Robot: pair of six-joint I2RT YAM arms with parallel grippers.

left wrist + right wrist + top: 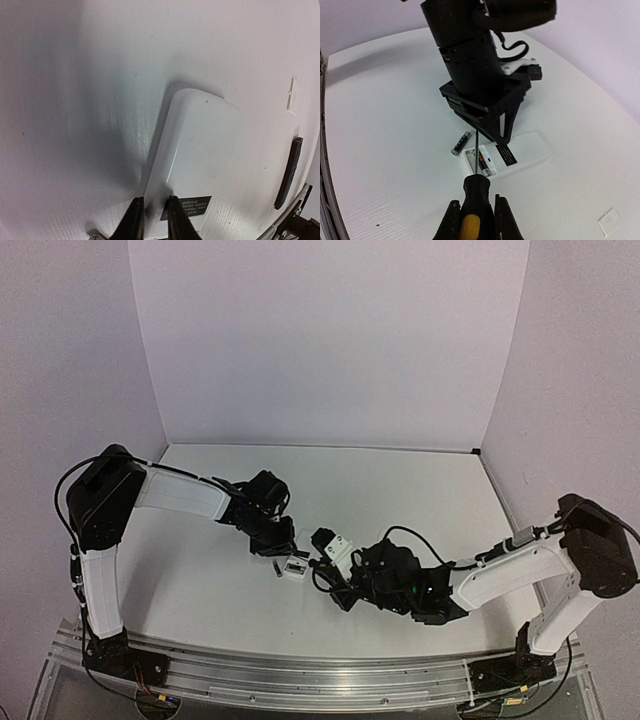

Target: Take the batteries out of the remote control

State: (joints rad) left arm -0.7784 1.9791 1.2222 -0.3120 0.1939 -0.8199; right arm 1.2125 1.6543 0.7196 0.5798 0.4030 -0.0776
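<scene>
The white remote control point(520, 155) lies back-up on the table, its battery bay point(479, 161) open at one end. One battery point(484, 161) sits inside the bay, and another battery point(461, 143) lies loose on the table beside it. My left gripper point(154, 200) stands over the remote's long edge near the black label point(187, 205). Its jaws are a narrow gap apart and grip nothing. My right gripper point(476, 202) is shut on the black-and-yellow screwdriver point(476, 187). The screwdriver's shaft reaches over the open bay, and its tip is lost against the left gripper.
A small white battery cover point(609, 220) lies apart on the table and also shows as the same cover point(293, 95) in the left wrist view. A slim black bar point(289, 172) in the left wrist view is part of my right arm's camera. The two arms meet closely at the table's middle point(300, 565).
</scene>
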